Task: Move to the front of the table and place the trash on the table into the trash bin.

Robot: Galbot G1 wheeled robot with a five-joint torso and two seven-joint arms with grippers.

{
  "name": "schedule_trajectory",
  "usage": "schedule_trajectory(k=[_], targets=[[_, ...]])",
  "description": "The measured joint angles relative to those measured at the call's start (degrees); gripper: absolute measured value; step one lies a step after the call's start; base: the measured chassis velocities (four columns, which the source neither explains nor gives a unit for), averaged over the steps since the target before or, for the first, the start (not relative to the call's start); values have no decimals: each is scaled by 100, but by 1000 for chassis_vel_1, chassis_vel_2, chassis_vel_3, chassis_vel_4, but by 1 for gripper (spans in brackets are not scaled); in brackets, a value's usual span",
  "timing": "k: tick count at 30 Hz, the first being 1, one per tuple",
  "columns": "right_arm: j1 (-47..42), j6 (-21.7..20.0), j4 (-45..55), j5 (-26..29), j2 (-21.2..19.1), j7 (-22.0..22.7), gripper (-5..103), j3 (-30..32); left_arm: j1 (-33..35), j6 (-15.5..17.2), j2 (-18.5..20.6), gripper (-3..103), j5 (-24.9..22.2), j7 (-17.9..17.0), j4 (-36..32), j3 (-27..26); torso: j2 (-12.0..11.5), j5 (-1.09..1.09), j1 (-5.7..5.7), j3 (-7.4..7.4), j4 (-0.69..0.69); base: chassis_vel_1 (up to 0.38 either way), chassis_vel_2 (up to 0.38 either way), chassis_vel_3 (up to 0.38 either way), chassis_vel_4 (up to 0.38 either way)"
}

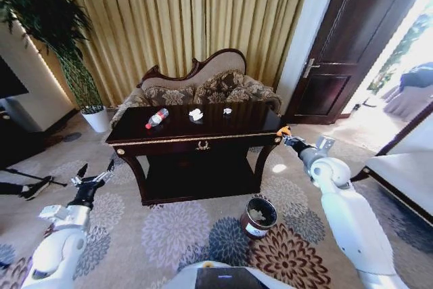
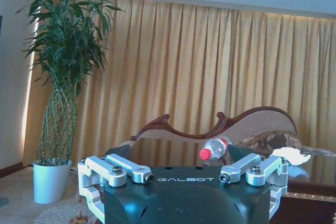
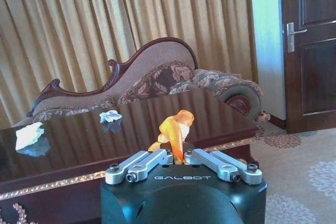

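Note:
The dark glossy table (image 1: pixel 250 121) stands ahead of me. On it lie a clear bottle (image 1: pixel 157 118) with a red cap, a crumpled white paper (image 1: pixel 196 114) and a smaller white scrap (image 1: pixel 227 111). My right gripper (image 1: pixel 284 133) hovers at the table's front right corner, shut on a piece of orange peel (image 3: pixel 176 127). The round dark trash bin (image 1: pixel 258 217) sits on the carpet in front of the table, right of centre. Low at my left, away from the table, my left gripper (image 1: pixel 95 179) is open and holds nothing. The left wrist view looks across at the bottle (image 2: pixel 214 148).
A patterned sofa (image 1: pixel 203 89) stands behind the table against gold curtains. A tall plant in a white pot (image 1: pixel 98 118) is at the back left. A dark door (image 1: pixel 345 45) is at the back right and a pale bench (image 1: pixel 406 167) at the right edge.

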Motion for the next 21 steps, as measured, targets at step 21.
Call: schedule_trajectory(k=[21], targets=[[-460, 353, -2321, -1673, 564, -363, 4, -379, 13, -49, -71, 100, -13, 20, -25, -18, 0, 1, 0, 0, 0, 7, -8, -10, 5]])
